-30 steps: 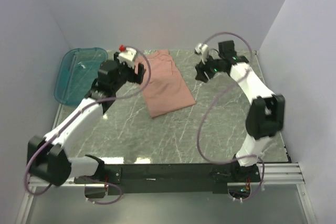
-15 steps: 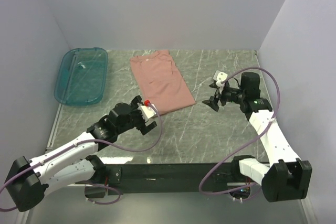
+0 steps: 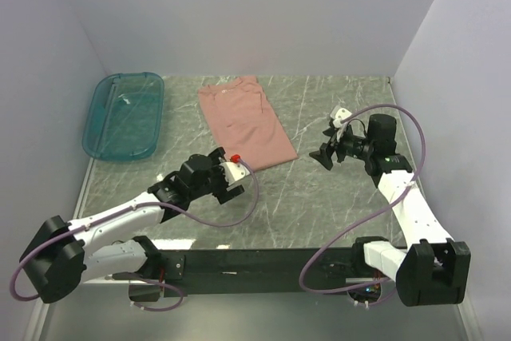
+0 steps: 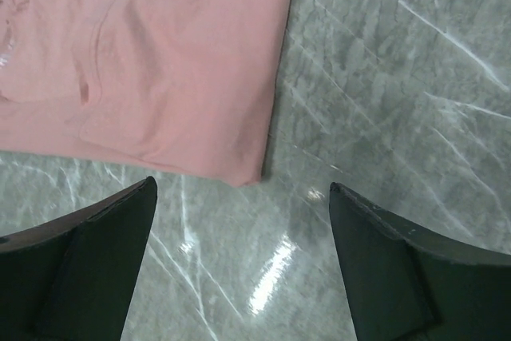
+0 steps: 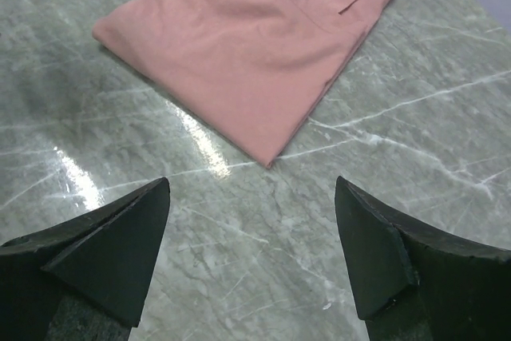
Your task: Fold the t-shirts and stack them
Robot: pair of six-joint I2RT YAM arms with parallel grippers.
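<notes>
The folded pink t-shirt (image 3: pixel 246 127) lies flat on the marble tabletop (image 3: pixel 319 197) toward its far side, while the left gripper (image 4: pixel 241 188) and the right gripper (image 5: pixel 251 184) hover near it, both wide open and holding nothing.

Soft, even light from overhead; white glare streaks on marble tabletop (image 4: pixel 271 269) in both wrist views; top view grainy.

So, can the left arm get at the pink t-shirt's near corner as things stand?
Probably yes: the left gripper hangs open just short of the folded pink t-shirt, with only marble tabletop between them and nothing in the way.
</notes>
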